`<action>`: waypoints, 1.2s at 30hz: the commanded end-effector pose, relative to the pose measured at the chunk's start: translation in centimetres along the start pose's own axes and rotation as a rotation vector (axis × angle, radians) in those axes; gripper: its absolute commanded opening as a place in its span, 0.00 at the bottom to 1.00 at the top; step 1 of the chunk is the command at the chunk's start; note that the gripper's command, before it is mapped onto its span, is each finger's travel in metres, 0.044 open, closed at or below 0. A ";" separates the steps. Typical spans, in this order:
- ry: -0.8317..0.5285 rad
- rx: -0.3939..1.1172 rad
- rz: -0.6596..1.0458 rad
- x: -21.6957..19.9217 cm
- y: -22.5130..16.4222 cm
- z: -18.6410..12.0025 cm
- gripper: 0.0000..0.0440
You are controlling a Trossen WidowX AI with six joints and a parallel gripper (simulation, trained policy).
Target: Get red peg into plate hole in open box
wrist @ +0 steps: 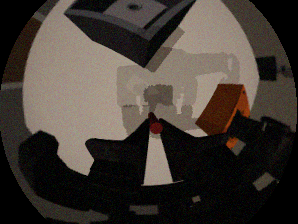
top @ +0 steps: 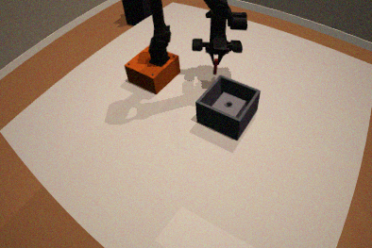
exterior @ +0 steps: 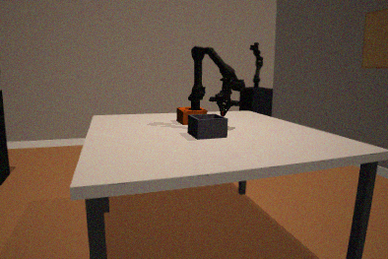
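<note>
while the table [top: 156, 167] [exterior: 197, 152] carries the dark open box [top: 216, 116] [exterior: 208, 127] [wrist: 107, 37], the hand [top: 215, 61] [exterior: 224, 110] [wrist: 153, 121] pinches the red peg [top: 215, 67] [exterior: 223, 113] [wrist: 156, 128] just beyond its far side; likely light and stiff, the slim peg wants gripping near its top.

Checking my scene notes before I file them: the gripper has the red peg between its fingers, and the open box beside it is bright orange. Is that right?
Not quite: the open box is dark grey, as the top view shows. The rest stands.
</note>
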State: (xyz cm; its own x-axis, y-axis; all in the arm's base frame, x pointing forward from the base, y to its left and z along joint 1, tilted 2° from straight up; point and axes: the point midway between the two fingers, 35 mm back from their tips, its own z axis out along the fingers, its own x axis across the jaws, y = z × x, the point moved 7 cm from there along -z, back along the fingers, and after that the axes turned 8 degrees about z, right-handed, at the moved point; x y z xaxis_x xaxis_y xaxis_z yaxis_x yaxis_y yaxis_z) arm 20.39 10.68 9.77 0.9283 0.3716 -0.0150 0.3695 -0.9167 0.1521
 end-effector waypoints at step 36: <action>0.108 -0.169 -0.050 4.2 12.9 -7.9 0.00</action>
State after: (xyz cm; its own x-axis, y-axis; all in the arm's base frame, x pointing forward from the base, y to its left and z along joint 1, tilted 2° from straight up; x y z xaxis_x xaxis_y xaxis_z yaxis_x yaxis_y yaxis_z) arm 28.08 2.72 19.03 0.8911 0.4475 0.0749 0.4032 -0.8567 0.3217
